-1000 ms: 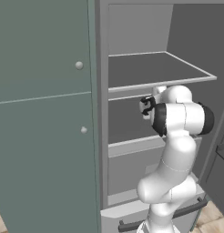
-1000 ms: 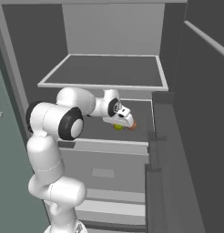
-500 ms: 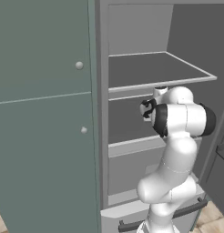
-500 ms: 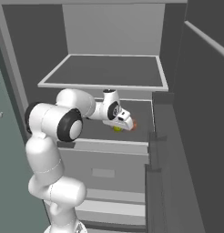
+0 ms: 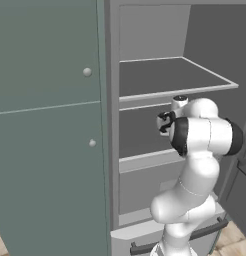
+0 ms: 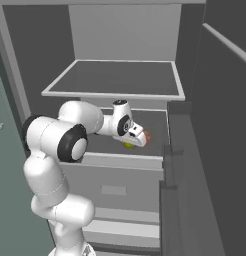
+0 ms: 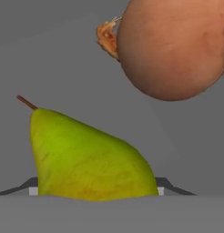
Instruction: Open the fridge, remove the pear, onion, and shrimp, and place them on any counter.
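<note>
The fridge (image 5: 165, 75) stands open, and my arm reaches onto its middle shelf (image 6: 102, 142). In the hand view the yellow-green pear (image 7: 86, 159) lies close up on its side, stem to the left. My gripper (image 7: 95, 191) straddles it with a finger pad against each flank, shut on it. The round reddish-brown onion (image 7: 173, 45) sits just beyond at the upper right. Its small orange-tan papery tip points left. From the right base view, my gripper (image 6: 137, 140) covers most of the pear (image 6: 129, 145), with the onion (image 6: 146, 136) beside it.
The upper shelf (image 6: 115, 80) hangs close above my hand. The open fridge door (image 6: 220, 125) stands to the right. A grey-green cabinet (image 5: 45, 125) with round knobs flanks the fridge on the left. The bottom drawer (image 5: 145, 235) sits below my arm.
The jaws have narrowed slightly around the pear. The arm has drawn back a little with the pear, and the onion has hardly moved.
</note>
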You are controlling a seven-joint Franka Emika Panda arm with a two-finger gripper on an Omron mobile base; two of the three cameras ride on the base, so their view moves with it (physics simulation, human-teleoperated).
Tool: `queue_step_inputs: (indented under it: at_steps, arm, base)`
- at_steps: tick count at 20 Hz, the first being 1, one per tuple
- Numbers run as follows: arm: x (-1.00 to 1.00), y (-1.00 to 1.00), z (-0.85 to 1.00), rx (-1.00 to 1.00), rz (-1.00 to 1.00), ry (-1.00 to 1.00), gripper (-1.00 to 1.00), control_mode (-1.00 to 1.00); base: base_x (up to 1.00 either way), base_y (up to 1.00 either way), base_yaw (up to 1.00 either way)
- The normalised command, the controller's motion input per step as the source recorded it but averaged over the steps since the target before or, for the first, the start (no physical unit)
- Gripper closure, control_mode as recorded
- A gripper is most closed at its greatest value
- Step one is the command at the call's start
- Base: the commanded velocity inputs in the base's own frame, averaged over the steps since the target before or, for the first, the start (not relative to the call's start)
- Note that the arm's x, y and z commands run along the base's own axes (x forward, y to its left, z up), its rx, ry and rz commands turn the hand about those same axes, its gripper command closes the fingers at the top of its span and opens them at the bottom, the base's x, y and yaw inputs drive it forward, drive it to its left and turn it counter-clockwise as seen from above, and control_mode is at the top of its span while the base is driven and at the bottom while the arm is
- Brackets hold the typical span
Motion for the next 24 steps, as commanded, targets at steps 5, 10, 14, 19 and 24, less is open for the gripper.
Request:
queue_step_inputs:
  at_steps: [5,10,14,19,24]
  arm:
    - [-1.00,-0.01,-0.22,0.00,0.00,-0.01,1.00,-1.00]
    - [-1.00,0.00,0.03,0.00,0.00,-0.07,1.00,-1.00]
    - [-0.71,0.01,0.82,0.00,0.00,-0.02,1.00,-1.00]
    - [-0.82,0.01,0.85,0.00,0.00,-0.02,1.00,-1.00]
    - [-0.99,0.18,0.83,0.00,0.00,-0.05,1.00,-1.00]
  base:
    - [0.00,0.00,0.00]
    - [0.00,0.00,0.00]
    - [0.00,0.00,0.00]
    - [0.00,0.00,0.00]
    - [0.00,0.00,0.00]
